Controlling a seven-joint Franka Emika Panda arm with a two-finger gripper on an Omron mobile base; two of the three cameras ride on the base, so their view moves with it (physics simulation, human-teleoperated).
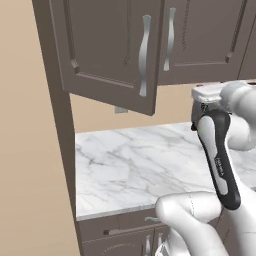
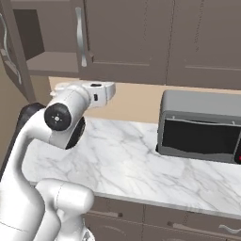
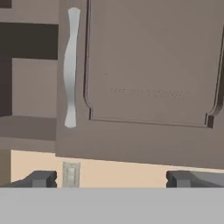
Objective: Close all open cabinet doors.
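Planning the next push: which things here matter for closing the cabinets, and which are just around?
Job:
open cabinet door, swung out left
closed cabinet door beside it
gripper, open, below the doors

Around:
microwave
marble counter
wall outlet

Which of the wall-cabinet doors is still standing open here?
The leftmost cabinet door: it swings out over the marble counter, baring the shelf. The closed door beside it sits flush.
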